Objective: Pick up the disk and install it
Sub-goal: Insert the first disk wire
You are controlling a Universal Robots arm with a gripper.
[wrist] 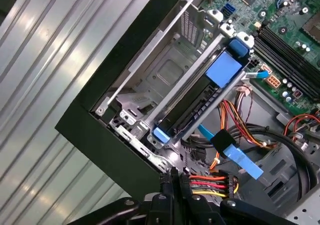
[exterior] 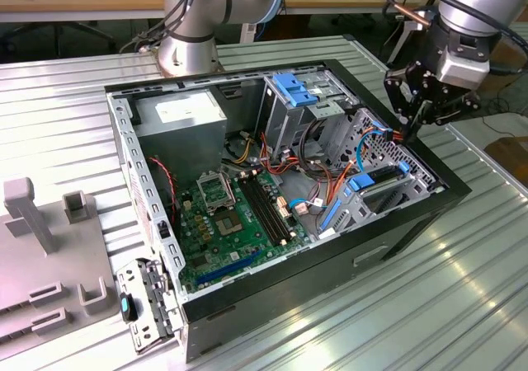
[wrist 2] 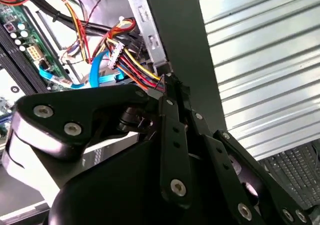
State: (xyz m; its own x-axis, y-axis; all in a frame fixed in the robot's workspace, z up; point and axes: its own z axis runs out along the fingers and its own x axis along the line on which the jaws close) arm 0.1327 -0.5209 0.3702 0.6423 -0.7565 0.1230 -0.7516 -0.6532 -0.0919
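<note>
Black gripper tilted down, at case edge

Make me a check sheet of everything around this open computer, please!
Surface: ribbed metal table, carrying the open computer case.
Job's things: disk in its blue carrier, sitting in the bay at the case's edge.
Clutter: grey blocks at the exterior view's left.
Grippers: gripper closed on the wires, at the case's edge.
Cables: red, yellow and black wires; blue cable nearby.
Surroundings: another robot base behind the case.
</note>
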